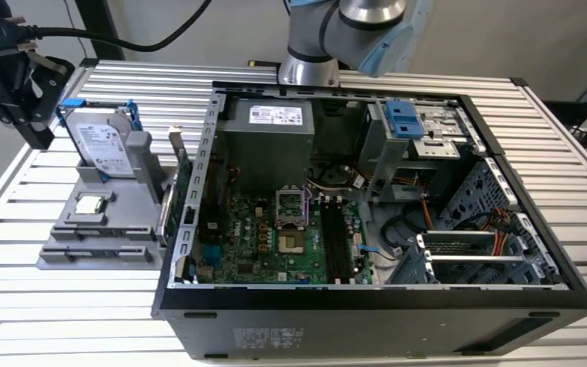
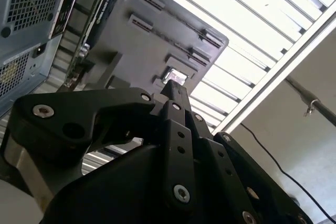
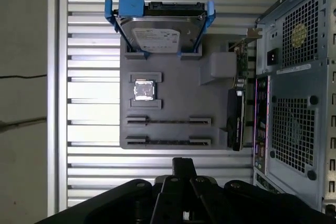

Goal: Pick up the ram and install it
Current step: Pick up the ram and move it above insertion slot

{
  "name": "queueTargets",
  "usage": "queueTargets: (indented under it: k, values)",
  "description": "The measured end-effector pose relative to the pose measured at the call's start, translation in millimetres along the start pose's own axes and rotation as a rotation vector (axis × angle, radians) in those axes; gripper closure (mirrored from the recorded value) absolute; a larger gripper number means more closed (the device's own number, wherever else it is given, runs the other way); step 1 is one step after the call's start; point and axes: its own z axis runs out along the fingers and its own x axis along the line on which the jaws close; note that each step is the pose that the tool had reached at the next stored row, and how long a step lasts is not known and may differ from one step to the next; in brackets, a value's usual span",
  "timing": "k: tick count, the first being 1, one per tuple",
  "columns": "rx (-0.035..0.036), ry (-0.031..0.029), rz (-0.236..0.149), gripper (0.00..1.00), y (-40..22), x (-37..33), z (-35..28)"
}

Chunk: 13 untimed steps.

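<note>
From my console I see the gripper [image 1: 40, 138] with its fingers pressed together and nothing between them. In both wrist views [image 3: 184, 162] [image 2: 175, 88] the tips meet as one narrow black block. It hangs outside the computer case [image 1: 375, 321], at the exterior view's left, above the slatted table [image 1: 28, 306] and just beside the hard drive [image 3: 157, 32]. The drive stands upright in its blue bracket on the gray fixture tray [image 3: 173, 93]. On that tray a small square CPU chip [image 3: 144, 90] lies flat, and a dark expansion card [image 3: 235, 121] stands on edge along the side nearest the case.

The ram [image 1: 330, 241], as far as I can make out, is the long dark sticks seated in the gray holders on the tray – well apart from the gripper.
</note>
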Motion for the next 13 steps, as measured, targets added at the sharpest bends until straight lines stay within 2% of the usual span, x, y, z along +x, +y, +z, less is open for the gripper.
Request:
queueTargets:
  k: [7,13]
  values:
    - [0.0001,0.0005,0.005,1.00,-0.1,-0.1,0.0]
    - [0.0010,-0.0031,0.075,1.00,0.0,-0.1,0.0]
